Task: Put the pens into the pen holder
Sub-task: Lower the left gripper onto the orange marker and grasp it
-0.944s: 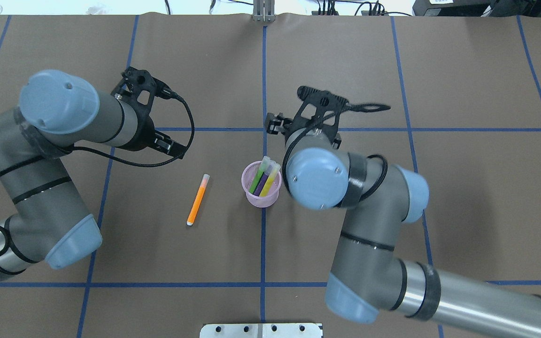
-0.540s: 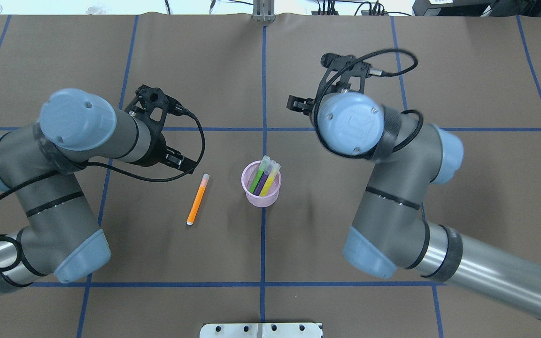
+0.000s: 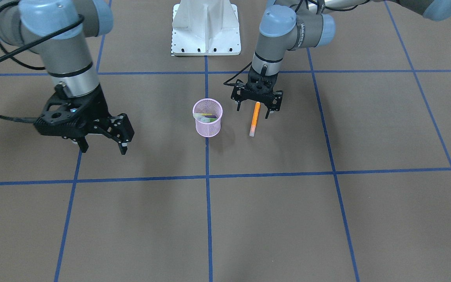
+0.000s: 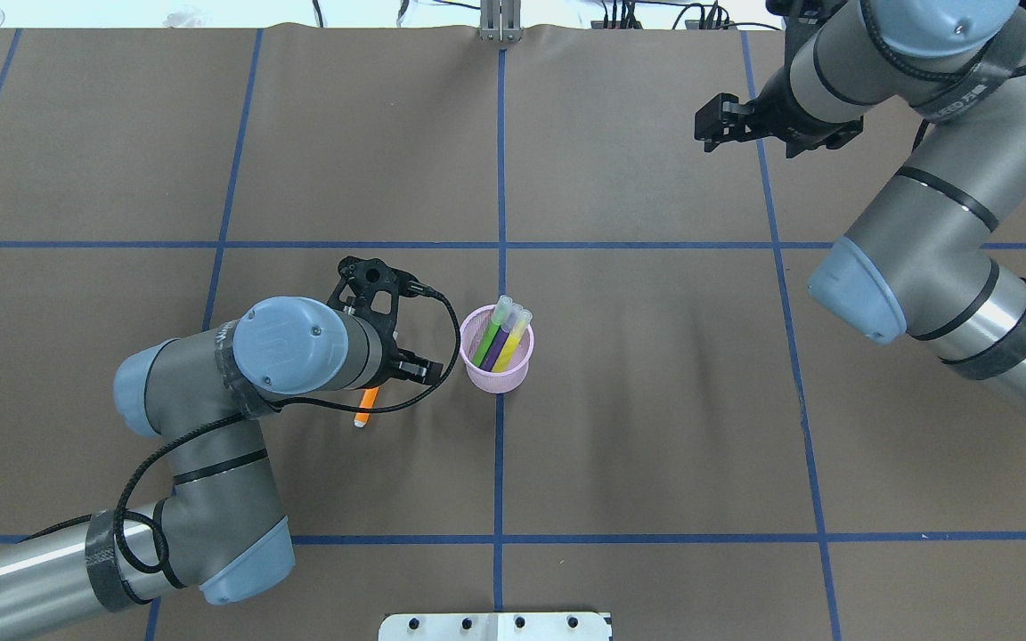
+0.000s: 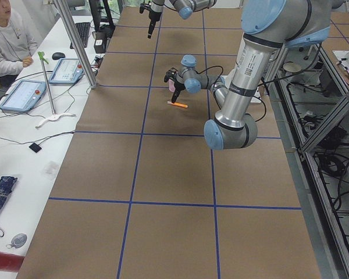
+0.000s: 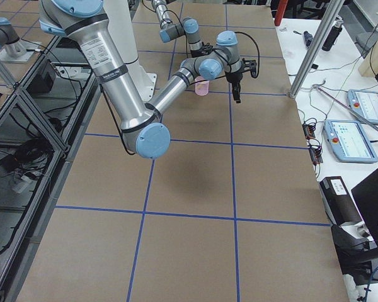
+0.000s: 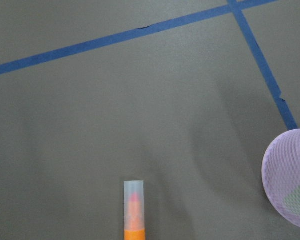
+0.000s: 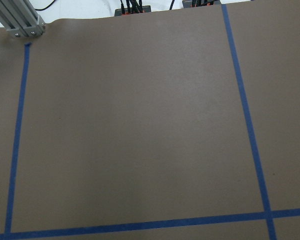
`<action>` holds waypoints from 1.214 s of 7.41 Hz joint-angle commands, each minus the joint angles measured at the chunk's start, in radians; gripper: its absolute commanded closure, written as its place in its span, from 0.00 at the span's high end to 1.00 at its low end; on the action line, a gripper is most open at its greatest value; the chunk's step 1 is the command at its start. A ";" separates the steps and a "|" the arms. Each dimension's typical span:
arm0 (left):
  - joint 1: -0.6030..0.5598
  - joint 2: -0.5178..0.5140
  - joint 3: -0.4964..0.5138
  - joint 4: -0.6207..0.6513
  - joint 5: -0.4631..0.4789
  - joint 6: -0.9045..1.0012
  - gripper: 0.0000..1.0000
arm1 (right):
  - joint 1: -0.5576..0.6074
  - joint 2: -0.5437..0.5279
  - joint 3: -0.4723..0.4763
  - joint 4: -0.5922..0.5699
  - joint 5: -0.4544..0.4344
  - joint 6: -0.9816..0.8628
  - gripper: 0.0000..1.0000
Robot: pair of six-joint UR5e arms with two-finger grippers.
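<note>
The pen holder is pink, its wall a fine wire-mesh pattern that looks lilac in the left wrist view. Inside it are a green pen, a purple pen and a yellow pen, each with a pale translucent cap. The orange pen just beside the pen holder is bright orange, and a reddish tip shows through its frosted cap. The worktop under the pen holder is dull brown, crossed by a grid of blue tape lines. The left gripper and the right gripper are black. The left arm and the right arm are grey with pale blue joint caps and thin black bands.
</note>
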 commanded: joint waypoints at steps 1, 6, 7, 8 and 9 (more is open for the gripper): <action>0.000 -0.003 0.031 -0.049 -0.001 0.008 0.52 | 0.018 -0.010 0.001 0.001 0.018 -0.024 1.00; -0.031 0.002 0.033 -0.046 -0.002 0.057 0.52 | 0.018 -0.008 0.007 0.001 0.015 -0.024 1.00; -0.030 0.003 0.033 -0.045 -0.004 0.057 0.52 | 0.018 -0.008 0.007 0.001 0.012 -0.024 1.00; -0.025 0.006 0.033 -0.046 -0.008 0.057 0.52 | 0.018 -0.010 0.007 0.001 0.010 -0.024 1.00; -0.020 0.006 0.033 -0.046 -0.027 0.057 0.49 | 0.018 -0.011 0.007 0.001 0.009 -0.023 1.00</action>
